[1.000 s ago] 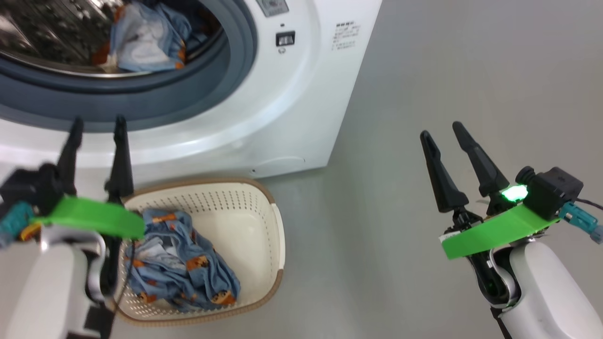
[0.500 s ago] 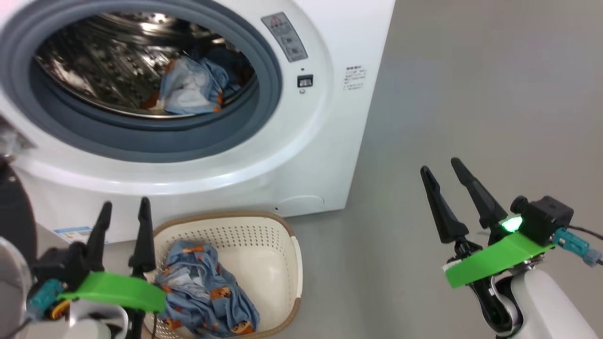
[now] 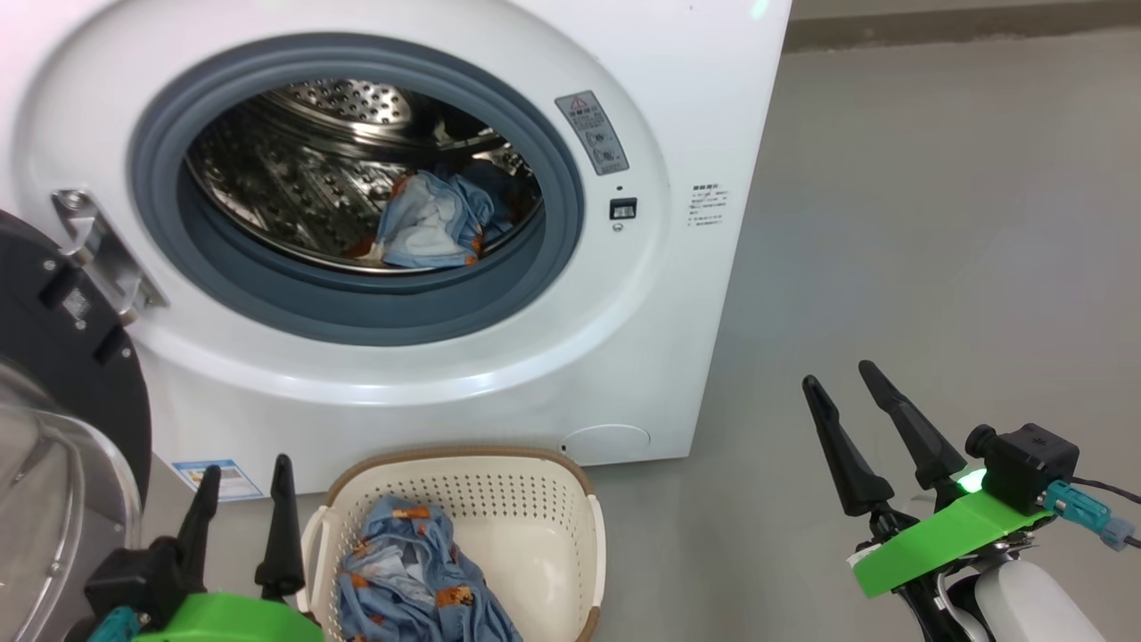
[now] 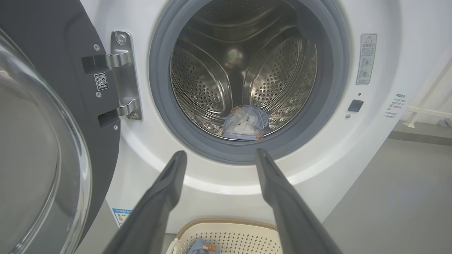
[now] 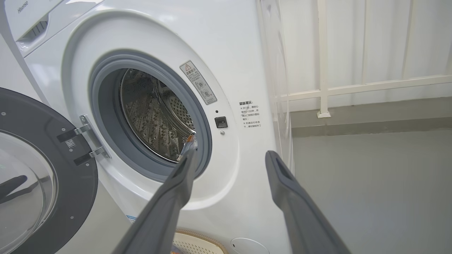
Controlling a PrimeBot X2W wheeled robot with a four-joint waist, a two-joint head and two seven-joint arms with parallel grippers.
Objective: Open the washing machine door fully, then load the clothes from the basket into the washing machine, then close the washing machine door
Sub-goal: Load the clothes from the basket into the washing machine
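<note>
Clothes (image 3: 419, 580) heaped in the left half of the basket (image 3: 570, 481), on the floor (image 3: 936, 223) at the foot of the washing machine (image 3: 677, 107), just right of the left hand (image 3: 248, 468). Fingers apart, holding nothing. Second bundle (image 3: 432, 223) down in the drum (image 3: 294, 178), beyond both hands. Right hand (image 3: 838, 375) well off to the right, likewise spread and empty. Washing machine door (image 3: 53, 357) swung open at left.

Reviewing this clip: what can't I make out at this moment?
- Basket, head view: near end cut off by the bottom edge; clothes inside can't be counted.
- Washing machine door, every view: far side cut off by the left edge.
- Warning sticker, blue label: print too small to read.
</note>
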